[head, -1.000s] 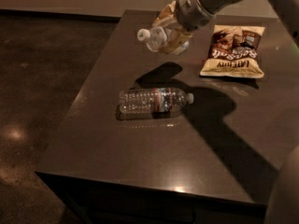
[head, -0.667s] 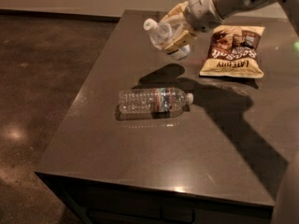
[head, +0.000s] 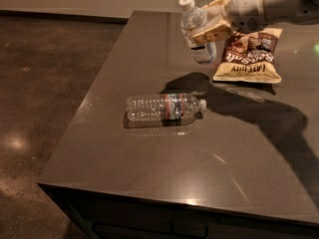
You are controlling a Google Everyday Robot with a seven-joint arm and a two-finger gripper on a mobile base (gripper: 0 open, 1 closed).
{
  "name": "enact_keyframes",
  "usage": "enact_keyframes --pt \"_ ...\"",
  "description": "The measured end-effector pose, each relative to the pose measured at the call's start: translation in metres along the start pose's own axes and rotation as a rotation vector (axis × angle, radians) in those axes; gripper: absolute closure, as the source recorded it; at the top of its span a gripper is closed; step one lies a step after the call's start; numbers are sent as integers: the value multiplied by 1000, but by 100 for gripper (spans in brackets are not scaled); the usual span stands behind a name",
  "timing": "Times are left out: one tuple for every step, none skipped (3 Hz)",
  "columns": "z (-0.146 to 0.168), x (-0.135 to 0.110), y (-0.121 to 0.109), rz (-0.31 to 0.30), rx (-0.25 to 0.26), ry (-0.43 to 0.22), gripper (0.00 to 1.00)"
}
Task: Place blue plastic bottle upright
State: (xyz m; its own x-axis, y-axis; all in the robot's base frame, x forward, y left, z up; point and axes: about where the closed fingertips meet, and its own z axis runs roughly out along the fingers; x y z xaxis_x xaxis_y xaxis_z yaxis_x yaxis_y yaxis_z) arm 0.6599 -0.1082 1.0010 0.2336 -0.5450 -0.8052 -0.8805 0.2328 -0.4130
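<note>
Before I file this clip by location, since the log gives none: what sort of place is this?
Probably an office break area or kitchenette: a dark counter, a snack bag and a clear water bottle lying on it, polished concrete floor. The gripper holds the blue plastic bottle above the counter.

Quick count: two bottles total. One is the blue plastic bottle with a white cap, up in the air at the far right, nearly upright. The other is a longer clear ribbed bottle lying on its side mid-counter. One snack bag at the far right, one counter, and one gripper, far right above the counter, clamped around the blue one.
</note>
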Motion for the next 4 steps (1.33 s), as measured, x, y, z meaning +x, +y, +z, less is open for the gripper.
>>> enact_keyframes --pt "-25 8 7 149 40 -24 100" --pt "-42 15 23 290 60 -70 100" --pt "-58 20 42 403 87 -115 100" --pt "-71 27 64 493 121 -142 100"
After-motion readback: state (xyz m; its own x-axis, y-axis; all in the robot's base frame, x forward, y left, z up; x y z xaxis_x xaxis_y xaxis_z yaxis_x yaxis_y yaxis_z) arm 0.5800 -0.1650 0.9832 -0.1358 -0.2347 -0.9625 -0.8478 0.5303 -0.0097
